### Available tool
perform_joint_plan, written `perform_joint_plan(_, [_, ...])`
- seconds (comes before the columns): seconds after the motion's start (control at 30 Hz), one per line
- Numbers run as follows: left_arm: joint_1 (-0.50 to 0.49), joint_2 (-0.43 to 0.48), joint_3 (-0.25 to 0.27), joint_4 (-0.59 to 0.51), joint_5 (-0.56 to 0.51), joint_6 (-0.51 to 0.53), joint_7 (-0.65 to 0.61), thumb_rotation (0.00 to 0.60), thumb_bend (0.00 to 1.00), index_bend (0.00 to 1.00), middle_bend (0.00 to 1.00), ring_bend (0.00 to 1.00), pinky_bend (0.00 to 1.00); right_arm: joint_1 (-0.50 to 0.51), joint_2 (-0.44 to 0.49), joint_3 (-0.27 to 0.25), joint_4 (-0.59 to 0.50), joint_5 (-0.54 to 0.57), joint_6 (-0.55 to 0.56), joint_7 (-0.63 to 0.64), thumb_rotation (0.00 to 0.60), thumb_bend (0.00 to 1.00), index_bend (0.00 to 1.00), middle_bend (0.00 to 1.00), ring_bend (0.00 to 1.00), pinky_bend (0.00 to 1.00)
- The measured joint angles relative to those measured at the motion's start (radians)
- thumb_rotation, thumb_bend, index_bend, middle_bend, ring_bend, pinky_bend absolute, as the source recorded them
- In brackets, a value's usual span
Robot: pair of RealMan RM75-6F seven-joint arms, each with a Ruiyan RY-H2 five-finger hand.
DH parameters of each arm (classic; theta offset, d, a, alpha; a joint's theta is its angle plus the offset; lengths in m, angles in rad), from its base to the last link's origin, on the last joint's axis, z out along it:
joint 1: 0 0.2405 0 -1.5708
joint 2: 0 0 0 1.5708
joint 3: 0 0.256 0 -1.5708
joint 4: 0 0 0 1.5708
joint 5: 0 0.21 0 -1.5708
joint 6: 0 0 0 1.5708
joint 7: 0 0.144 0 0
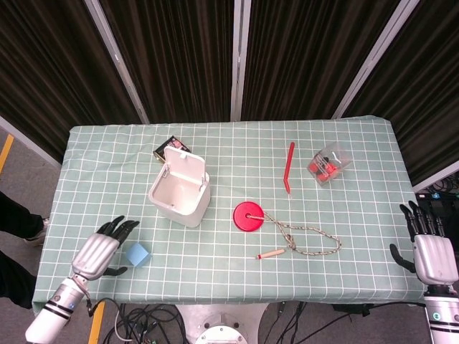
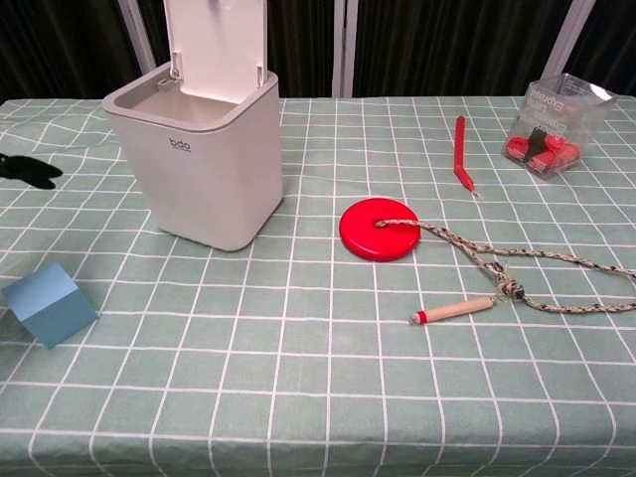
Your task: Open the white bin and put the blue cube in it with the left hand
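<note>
The white bin [image 1: 179,197] [image 2: 204,164] stands left of centre with its lid [image 1: 183,164] [image 2: 217,48] swung up and its inside bare. The blue cube [image 1: 138,254] [image 2: 49,304] lies on the cloth near the front left edge. My left hand [image 1: 102,249] hovers just left of the cube, fingers spread, holding nothing; the chest view shows only a dark fingertip [image 2: 30,171] at its left edge. My right hand [image 1: 430,251] hangs off the table's right front corner, fingers apart and empty.
A red disc [image 1: 249,216] with a knotted rope [image 1: 308,240] and wooden peg lies in the middle. A red stick [image 1: 290,166] and a clear box of red pieces [image 1: 328,164] sit at back right. A small dark box [image 1: 168,147] is behind the bin.
</note>
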Motion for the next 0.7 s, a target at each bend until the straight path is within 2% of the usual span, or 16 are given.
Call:
perform_joint_plan(0.17, [-0.001, -0.033, 0.009, 0.040, -0.004, -0.028, -0.007, 0.600, 0.09, 0.09, 0.14, 0.07, 0.26, 0.004, -0.002, -0.004, 0.000, 0.001, -0.014, -0.004, 0.600, 0.25, 0.00, 0.00, 0.00, 0.00])
perform_joint_plan(0.37, [-0.002, -0.082, 0.009, 0.102, 0.009, -0.030, -0.033, 0.600, 0.09, 0.16, 0.18, 0.13, 0.31, 0.006, 0.005, -0.003, -0.015, 0.001, -0.014, -0.015, 0.600, 0.25, 0.00, 0.00, 0.00, 0.00])
perform_joint_plan(0.7, [-0.011, -0.150, -0.004, 0.193, 0.013, -0.045, -0.056, 0.600, 0.12, 0.25, 0.26, 0.23, 0.43, 0.007, 0.017, -0.005, -0.023, 0.012, -0.026, -0.020, 0.600, 0.25, 0.00, 0.00, 0.00, 0.00])
